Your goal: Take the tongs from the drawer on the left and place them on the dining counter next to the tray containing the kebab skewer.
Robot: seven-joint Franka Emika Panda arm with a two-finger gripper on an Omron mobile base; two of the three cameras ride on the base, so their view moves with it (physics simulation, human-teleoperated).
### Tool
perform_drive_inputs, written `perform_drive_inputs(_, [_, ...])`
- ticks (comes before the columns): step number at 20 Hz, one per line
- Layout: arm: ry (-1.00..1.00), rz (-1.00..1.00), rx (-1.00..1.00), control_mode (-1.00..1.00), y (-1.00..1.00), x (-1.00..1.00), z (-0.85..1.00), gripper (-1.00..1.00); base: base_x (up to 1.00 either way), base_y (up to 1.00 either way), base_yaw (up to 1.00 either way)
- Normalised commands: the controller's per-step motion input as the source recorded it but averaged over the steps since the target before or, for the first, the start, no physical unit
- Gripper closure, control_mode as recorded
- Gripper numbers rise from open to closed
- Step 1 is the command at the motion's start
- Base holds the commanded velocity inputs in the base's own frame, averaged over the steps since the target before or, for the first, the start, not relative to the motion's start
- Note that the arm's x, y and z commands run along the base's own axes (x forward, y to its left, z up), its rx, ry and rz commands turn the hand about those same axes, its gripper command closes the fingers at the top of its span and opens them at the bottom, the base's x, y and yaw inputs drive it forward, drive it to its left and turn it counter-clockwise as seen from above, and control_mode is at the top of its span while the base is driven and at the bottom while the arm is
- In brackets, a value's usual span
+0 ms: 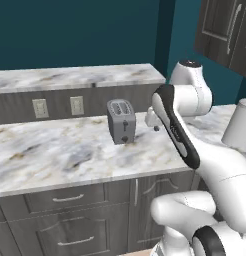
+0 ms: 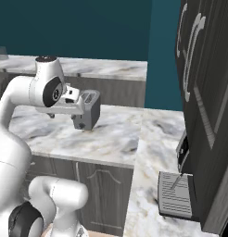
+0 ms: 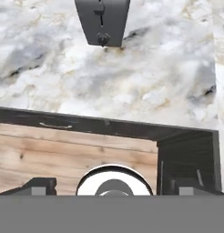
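Note:
The drawer (image 1: 67,198) is the shallow dark-grey front just under the marble counter (image 1: 55,155), and it is shut. From above, its slim bar handle (image 3: 54,124) shows along the counter's front edge. The tongs are hidden. My gripper (image 3: 113,184) hangs open over that front edge, pointing down, with nothing between its fingertips (image 3: 38,184). In the right base view the gripper (image 2: 53,114) sits just left of the toaster. A raised marble slab with grey wood-grain panels (image 1: 70,77) behind looks like the dining counter. The tray and the kebab skewer are out of view.
A grey toaster (image 1: 121,121) stands on the counter close beyond my hand. A taller drawer front (image 1: 75,241) lies under the shallow one. To the right are cabinet doors (image 1: 155,190), a coffee machine (image 2: 176,194) and a tall dark cabinet (image 2: 204,92). Two outlets (image 1: 57,106) sit in the back panel.

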Motion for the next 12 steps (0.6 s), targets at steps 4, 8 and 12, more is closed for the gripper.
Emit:
perform_drive_inputs(4, [0.00, 0.21, -0.24, -1.00, 1.00, -0.66, -0.16, -1.00, 0.00, 0.00, 0.00])
perform_drive_inputs(8, [-0.01, 0.21, -0.31, -1.00, 1.00, -0.64, -0.14, -1.00, 0.00, 0.00, 0.00])
perform_drive_inputs(12, [-0.08, 0.21, -0.26, -1.00, 1.00, -0.56, -0.27, -1.00, 0.00, 0.00, 0.00])
